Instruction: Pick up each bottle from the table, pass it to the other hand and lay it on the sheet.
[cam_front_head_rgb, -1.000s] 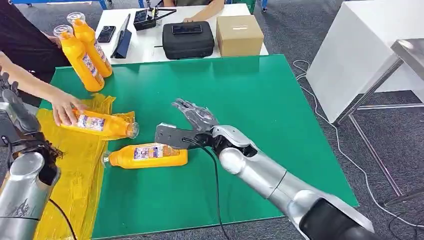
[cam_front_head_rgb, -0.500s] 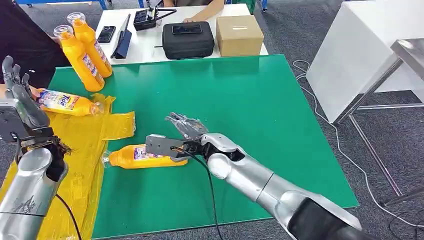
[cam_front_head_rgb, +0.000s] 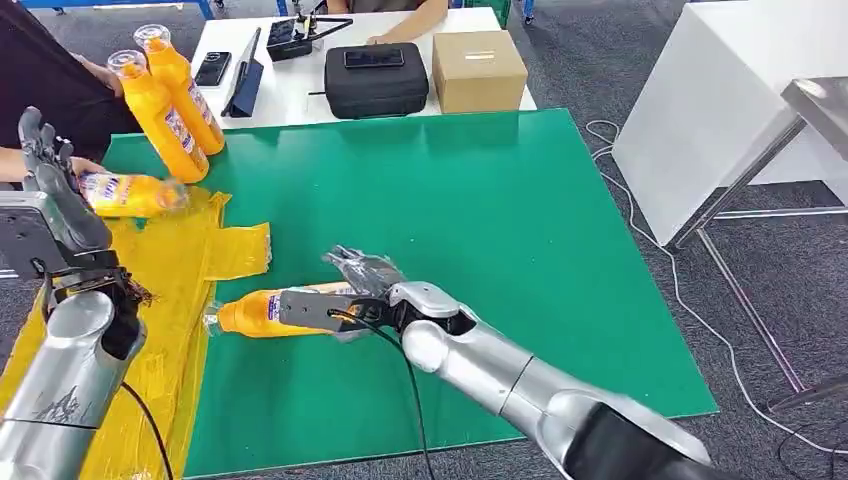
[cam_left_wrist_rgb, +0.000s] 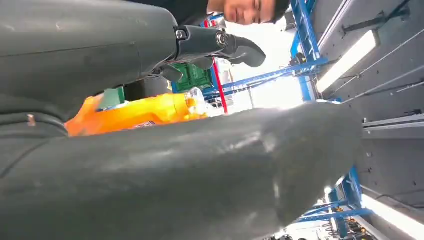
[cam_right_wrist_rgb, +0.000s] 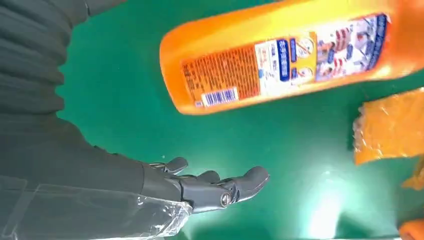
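Observation:
An orange bottle (cam_front_head_rgb: 255, 313) (cam_right_wrist_rgb: 280, 60) lies on its side on the green table (cam_front_head_rgb: 480, 200), its cap end at the edge of the yellow sheet (cam_front_head_rgb: 180, 270) (cam_right_wrist_rgb: 390, 125). My right hand (cam_front_head_rgb: 362, 272) (cam_right_wrist_rgb: 215, 187) hovers just beside its base with fingers spread, apart from it. My left hand (cam_front_head_rgb: 50, 175) (cam_left_wrist_rgb: 200, 170) is raised at the far left, fingers up and apart. Just beyond it a person's hand holds a second orange bottle (cam_front_head_rgb: 125, 193) (cam_left_wrist_rgb: 145, 112) over the sheet's far end. Two more orange bottles (cam_front_head_rgb: 160, 115) stand at the table's far left corner.
Behind the green table a white table carries a black case (cam_front_head_rgb: 376, 80), a cardboard box (cam_front_head_rgb: 478, 70) and a phone (cam_front_head_rgb: 212, 68). A person stands at the far left. A white bench (cam_front_head_rgb: 720, 100) and a loose cable (cam_front_head_rgb: 640, 200) are on the right.
The person lifted the second bottle off the sheet and carried it to the far left. My right hand moved down to the lying bottle's base. My left hand rose higher.

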